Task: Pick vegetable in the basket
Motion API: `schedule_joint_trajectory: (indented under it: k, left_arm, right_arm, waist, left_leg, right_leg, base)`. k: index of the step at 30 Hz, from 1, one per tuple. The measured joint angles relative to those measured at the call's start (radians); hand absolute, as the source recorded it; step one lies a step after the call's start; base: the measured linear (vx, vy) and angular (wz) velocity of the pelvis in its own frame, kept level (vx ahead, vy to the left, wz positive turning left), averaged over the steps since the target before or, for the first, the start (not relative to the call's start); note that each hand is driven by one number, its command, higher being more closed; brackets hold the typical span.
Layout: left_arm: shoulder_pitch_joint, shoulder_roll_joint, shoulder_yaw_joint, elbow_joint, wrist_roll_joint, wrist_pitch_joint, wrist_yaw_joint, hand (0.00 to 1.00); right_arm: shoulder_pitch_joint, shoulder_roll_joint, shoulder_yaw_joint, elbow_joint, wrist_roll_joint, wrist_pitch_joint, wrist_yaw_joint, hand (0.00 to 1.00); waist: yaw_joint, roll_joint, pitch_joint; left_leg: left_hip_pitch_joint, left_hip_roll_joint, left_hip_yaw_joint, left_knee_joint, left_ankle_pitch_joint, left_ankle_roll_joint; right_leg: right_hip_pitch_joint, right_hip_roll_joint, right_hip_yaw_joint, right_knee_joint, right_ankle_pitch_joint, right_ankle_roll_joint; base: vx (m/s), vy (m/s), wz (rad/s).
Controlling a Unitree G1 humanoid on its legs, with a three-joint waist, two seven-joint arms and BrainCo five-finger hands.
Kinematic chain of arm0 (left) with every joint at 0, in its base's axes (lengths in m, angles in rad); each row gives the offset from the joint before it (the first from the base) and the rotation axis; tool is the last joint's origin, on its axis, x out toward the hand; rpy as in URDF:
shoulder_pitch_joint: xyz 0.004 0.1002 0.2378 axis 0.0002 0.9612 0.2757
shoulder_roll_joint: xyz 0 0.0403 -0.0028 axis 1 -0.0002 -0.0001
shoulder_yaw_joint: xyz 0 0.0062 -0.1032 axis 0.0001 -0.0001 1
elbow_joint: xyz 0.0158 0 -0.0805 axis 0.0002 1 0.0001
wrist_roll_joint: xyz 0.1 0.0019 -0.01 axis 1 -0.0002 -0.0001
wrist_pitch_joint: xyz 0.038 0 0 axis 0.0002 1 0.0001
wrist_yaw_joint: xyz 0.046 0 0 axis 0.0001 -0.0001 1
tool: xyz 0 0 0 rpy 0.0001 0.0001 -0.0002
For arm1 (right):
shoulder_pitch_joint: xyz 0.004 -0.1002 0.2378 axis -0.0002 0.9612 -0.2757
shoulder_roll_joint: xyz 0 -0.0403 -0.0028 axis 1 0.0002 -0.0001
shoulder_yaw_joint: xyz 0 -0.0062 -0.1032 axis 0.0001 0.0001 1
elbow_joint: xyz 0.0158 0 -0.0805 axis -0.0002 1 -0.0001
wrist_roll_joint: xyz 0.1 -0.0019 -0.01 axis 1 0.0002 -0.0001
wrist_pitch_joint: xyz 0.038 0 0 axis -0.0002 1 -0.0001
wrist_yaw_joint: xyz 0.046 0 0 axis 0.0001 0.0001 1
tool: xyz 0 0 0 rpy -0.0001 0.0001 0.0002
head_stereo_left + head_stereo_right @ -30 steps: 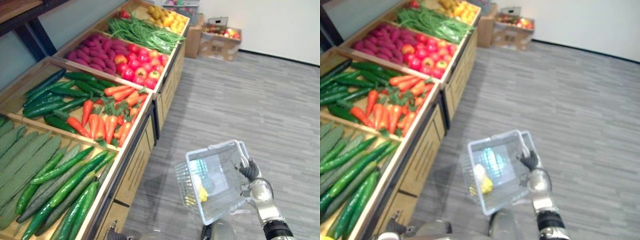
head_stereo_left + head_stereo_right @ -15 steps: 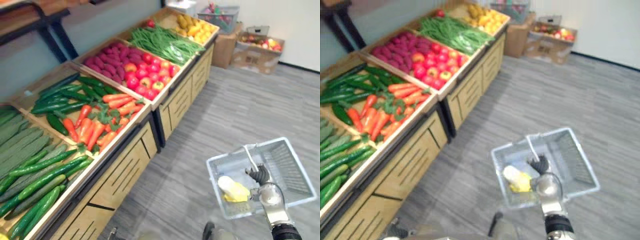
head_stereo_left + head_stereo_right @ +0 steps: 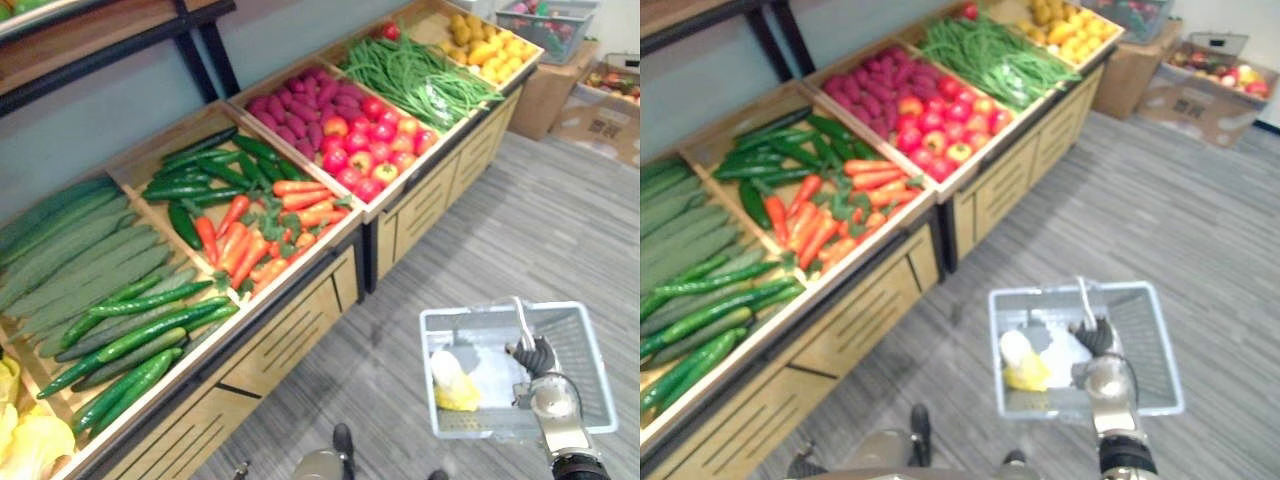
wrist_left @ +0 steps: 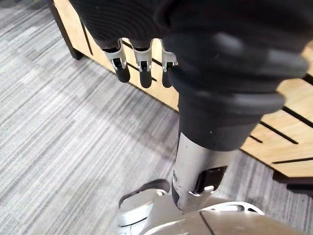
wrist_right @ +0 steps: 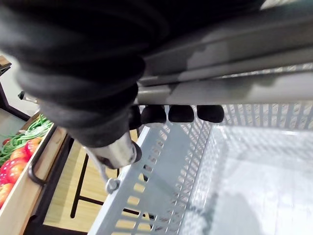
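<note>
My right hand [image 3: 543, 362] is shut on the handle [image 3: 521, 318] of a pale grey plastic basket [image 3: 500, 313], which hangs level over the floor at the lower right. In the right wrist view its dark fingertips [image 5: 181, 113] curl round the handle bar above the basket's slotted wall [image 5: 161, 169]. A yellow and white item [image 3: 452, 383] lies at the basket's left end. The wooden produce stand [image 3: 300, 320] holds cucumbers [image 3: 140, 345], carrots [image 3: 250, 235] and green beans [image 3: 420, 75], well to the left of the basket. My left hand [image 4: 141, 73] hangs beside the stand's front, fingers straight and holding nothing.
More bins hold ridged gourds [image 3: 70, 250], dark cucumbers [image 3: 200, 175], purple tubers [image 3: 300, 100], red fruit [image 3: 370, 150] and yellow fruit [image 3: 490, 40]. Cardboard boxes [image 3: 600, 90] stand at the far right. Grey plank floor [image 3: 500, 230] spreads between stand and basket.
The whole picture has shifted, so the camera moved. The basket, somewhat tilted a second ago, now hangs level from my right hand, the yellow item at its left end.
</note>
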Motion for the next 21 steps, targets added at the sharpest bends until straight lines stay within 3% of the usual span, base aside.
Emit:
schedule_joint_trajectory:
  k: [2,4,5,6,7,8,10,11,12,13,14,16,20,21]
  left_arm:
    - [-0.001,0.003,-0.008,0.001,0.001,0.0,0.0,0.0]
    - [0.001,0.006,-0.017,0.003,0.011,0.002,0.0,0.0]
    - [0.01,0.002,-0.041,0.005,0.029,0.001,-0.002,0.0]
    - [0.018,0.012,-0.048,0.005,0.031,0.0,-0.002,0.0]
    - [0.021,0.023,-0.047,0.005,0.031,0.001,-0.002,0.0]
    - [0.026,0.044,-0.047,0.004,0.031,0.005,-0.002,0.0]
    - [0.033,0.062,-0.046,0.003,0.03,0.008,-0.002,0.0]
    - [0.032,0.069,-0.044,0.002,0.029,0.009,-0.001,0.0]
    - [0.031,0.076,-0.043,0.002,0.029,0.01,0.0,0.0]
    - [0.029,0.081,-0.031,0.002,0.028,0.011,0.0,0.0]
    - [0.023,0.08,-0.024,0.002,0.028,0.01,0.0,0.0]
    - [0.003,0.08,0.003,0.001,0.028,0.008,0.0,0.0]
    - [-0.022,0.086,0.019,-0.001,0.03,0.008,0.0,0.0]
    - [-0.025,0.087,0.036,-0.001,0.03,0.008,0.0,0.0]
  right_arm:
    - [-0.003,0.007,0.0,0.006,0.0,-0.001,0.0,1.0]
    - [-0.008,0.009,-0.003,0.032,0.0,-0.001,-0.001,1.0]
    - [-0.011,0.01,-0.002,0.051,0.0,-0.001,0.0,1.0]
    - [-0.011,0.028,-0.001,0.059,-0.003,-0.001,0.001,1.0]
    - [-0.01,0.038,0.002,0.064,-0.005,0.0,0.005,1.0]
    - [-0.007,0.05,0.009,0.075,-0.009,0.002,0.012,1.0]
    - [0.003,0.053,0.005,0.084,-0.006,0.002,0.012,1.0]
    - [0.01,0.055,0.0,0.084,-0.004,0.001,0.011,1.0]
    - [0.009,0.055,-0.003,0.083,-0.003,0.001,0.011,1.0]
    - [0.009,0.052,-0.015,0.083,-0.002,0.001,0.01,1.0]
    - [0.009,0.053,-0.023,0.083,-0.001,0.0,0.009,1.0]
    - [0.011,0.052,-0.062,0.084,0.0,0.001,0.007,1.0]
    - [0.035,0.052,-0.137,0.083,0.001,0.002,0.003,1.0]
    - [0.05,0.052,-0.157,0.083,0.002,0.002,0.001,1.0]
  waist:
    - [0.006,-0.015,0.004]
    - [0.002,-0.033,0.002]
    - [0.005,-0.027,-0.002]
    - [0.002,-0.043,-0.002]
    - [0.0,-0.059,-0.002]
    - [0.0,-0.09,-0.001]
    - [-0.008,-0.097,0.0]
    - [-0.013,-0.089,0.0]
    - [-0.013,-0.091,0.001]
    - [-0.021,-0.093,0.0]
    - [-0.027,-0.093,0.0]
    - [-0.047,-0.09,0.002]
    - [-0.063,-0.096,-0.001]
    - [-0.063,-0.105,-0.005]
  left_leg:
    - [0.016,-0.009,0.001,-0.013,-0.007,0.004]
    - [0.03,-0.031,0.003,-0.016,-0.065,0.024]
    - [0.037,-0.027,0.003,-0.014,-0.078,0.028]
    - [0.057,-0.032,0.002,-0.014,-0.087,0.034]
    - [0.073,-0.039,0.001,-0.014,-0.092,0.038]
    - [0.102,-0.051,-0.01,-0.014,-0.104,0.045]
    - [0.151,-0.043,-0.052,-0.024,-0.116,0.056]
    - [0.168,-0.031,-0.069,-0.029,-0.123,0.065]
    - [0.18,-0.023,-0.086,-0.029,-0.131,0.074]
    - [0.19,-0.016,-0.113,-0.029,-0.143,0.075]
    - [0.191,-0.014,-0.125,-0.029,-0.146,0.076]
    - [0.203,-0.014,-0.174,-0.035,-0.142,0.065]
    - [0.207,-0.017,-0.258,-0.035,-0.164,0.024]
    - [0.214,-0.019,-0.283,-0.035,-0.179,0.001]
  right_leg:
    - [0.006,-0.014,0.001,0.026,-0.016,0.023]
    - [-0.006,-0.054,0.004,0.121,-0.084,0.062]
    - [-0.067,-0.083,0.033,0.282,-0.089,0.07]
    - [-0.138,-0.124,0.088,0.462,-0.077,0.074]
    - [-0.174,-0.143,0.123,0.543,-0.061,0.062]
    - [-0.226,-0.169,0.181,0.673,0.003,0.051]
    - [-0.282,-0.161,0.254,0.808,0.199,0.05]
    - [-0.311,-0.143,0.274,0.85,0.159,0.046]
    - [-0.328,-0.13,0.275,0.849,0.067,0.028]
    - [-0.342,-0.096,0.264,0.753,-0.025,0.009]
    - [-0.345,-0.081,0.262,0.694,-0.033,-0.002]
    - [-0.342,-0.014,0.318,0.38,-0.021,0.015]
    - [-0.337,0.011,0.404,0.076,0.015,0.045]
    - [-0.329,0.008,0.408,0.053,0.051,0.028]
  base:
    - [0.12,0.047,0.25]
    - [0.08,0.067,0.24]
    - [0.06,0.128,0.12]
    - [0.06,0.14,0.08]
    - [0.12,0.129,0.16]
    - [0.15,0.058,0.25]
    - [0.15,0.021,0.4]
    - [0.12,0.015,0.41]
    - [0.18,0.007,0.53]
    - [0.16,-0.011,0.53]
    - [0.22,-0.045,0.72]
    - [0.25,-0.085,0.72]
    - [0.3,-0.156,0.76]
    - [0.33,-0.251,0.76]
